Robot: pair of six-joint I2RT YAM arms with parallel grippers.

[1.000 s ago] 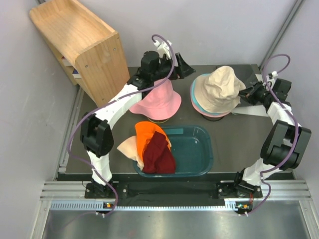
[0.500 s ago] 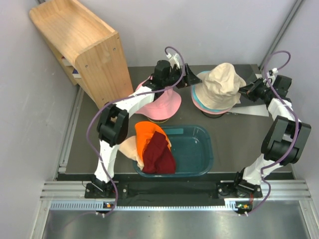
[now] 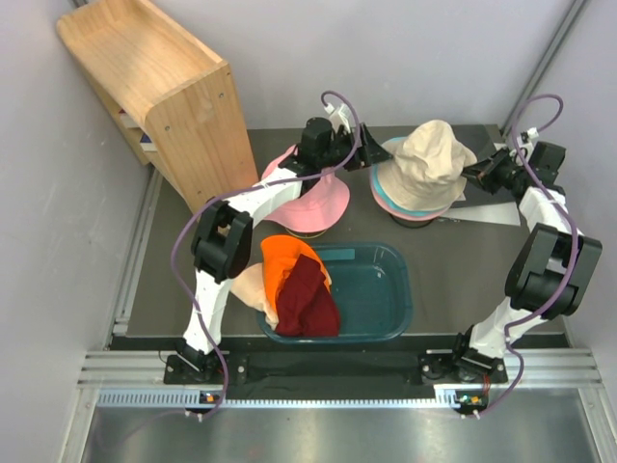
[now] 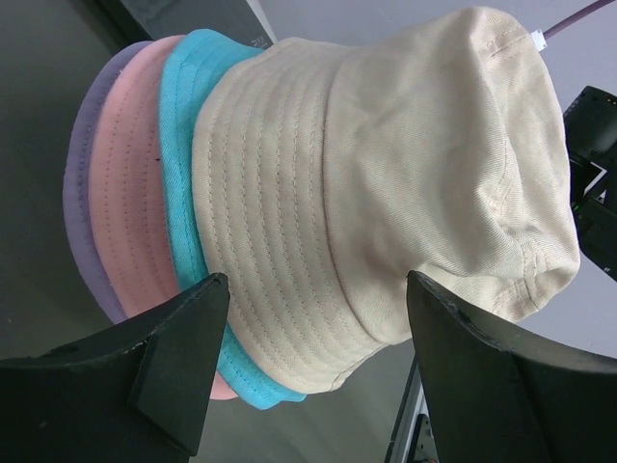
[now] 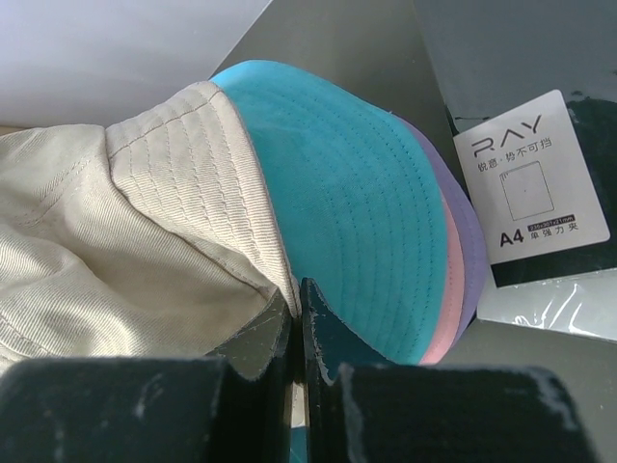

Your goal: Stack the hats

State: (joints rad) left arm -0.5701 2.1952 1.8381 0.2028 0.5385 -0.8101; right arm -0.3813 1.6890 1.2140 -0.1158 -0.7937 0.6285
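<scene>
Beige hat sits crooked on top of the stack at the back right of the table, over the teal hat, a peach-pink hat and the lavender hat. The right gripper is clenched on the beige brim at the stack's right edge. The left gripper is spread wide, holds nothing, and faces the stack's left side without touching it.

The step in hand appears to be seating the beige hat squarely. The left fingers should take the beige brim only, not the teal brim beneath. Both arms should then draw the brim down evenly until the crown sits centred. The soft fabric will likely bunch if pulled from one side.

The pink hat stands apart to the left. The orange hat and maroon hat lie at the left end of the teal tub, not yet stacked.
</scene>
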